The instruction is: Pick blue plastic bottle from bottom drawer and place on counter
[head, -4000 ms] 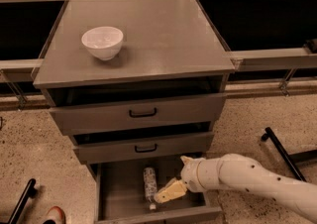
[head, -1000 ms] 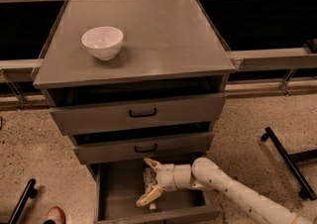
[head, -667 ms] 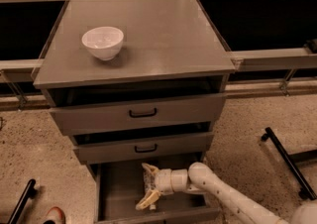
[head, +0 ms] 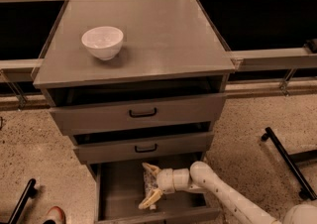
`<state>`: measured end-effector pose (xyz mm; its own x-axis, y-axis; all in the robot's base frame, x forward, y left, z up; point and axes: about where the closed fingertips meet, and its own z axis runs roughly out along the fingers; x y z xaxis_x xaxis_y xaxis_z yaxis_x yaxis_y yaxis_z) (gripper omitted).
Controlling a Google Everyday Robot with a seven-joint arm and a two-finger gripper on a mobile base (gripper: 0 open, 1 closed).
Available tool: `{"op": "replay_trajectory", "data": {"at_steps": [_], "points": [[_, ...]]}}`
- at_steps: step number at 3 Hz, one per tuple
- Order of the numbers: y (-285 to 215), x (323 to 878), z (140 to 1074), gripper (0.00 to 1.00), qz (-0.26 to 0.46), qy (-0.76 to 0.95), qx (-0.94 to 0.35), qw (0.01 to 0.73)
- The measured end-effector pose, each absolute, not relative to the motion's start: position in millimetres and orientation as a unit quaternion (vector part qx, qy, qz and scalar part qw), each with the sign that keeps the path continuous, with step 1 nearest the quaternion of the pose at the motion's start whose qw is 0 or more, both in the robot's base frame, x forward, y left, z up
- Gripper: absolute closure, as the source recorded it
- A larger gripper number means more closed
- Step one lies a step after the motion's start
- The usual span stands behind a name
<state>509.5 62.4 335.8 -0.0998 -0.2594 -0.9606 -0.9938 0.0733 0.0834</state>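
The gripper (head: pixel 150 184), located in the bottom drawer (head: pixel 119 188), is fitted with two pale yellowish, tapered fingers (head: pixel 149 200). Directly behind it a short white cylindrical wrist (head: pixel 171 180) is mounted, followed by a rounded white joint (head: pixel 199 172) and a thick, smooth white arm tube (head: pixel 233 203)

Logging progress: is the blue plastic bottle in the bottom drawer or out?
In. The blue plastic bottle lies in the bottom drawer, between the open fingers of the gripper.
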Motion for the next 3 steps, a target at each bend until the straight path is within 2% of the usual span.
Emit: {"op": "replay_trajectory", "data": {"at_steps": [1,2,3], "points": [[55.1,516.6,317.9,0.00,0.408,0.626,-0.507,0.429],[35.2,526.3,264.3,0.00,0.336,0.688,-0.477,0.432],[27.9,536.7,238.4,0.00,0.302,0.712,-0.466,0.430]]}}
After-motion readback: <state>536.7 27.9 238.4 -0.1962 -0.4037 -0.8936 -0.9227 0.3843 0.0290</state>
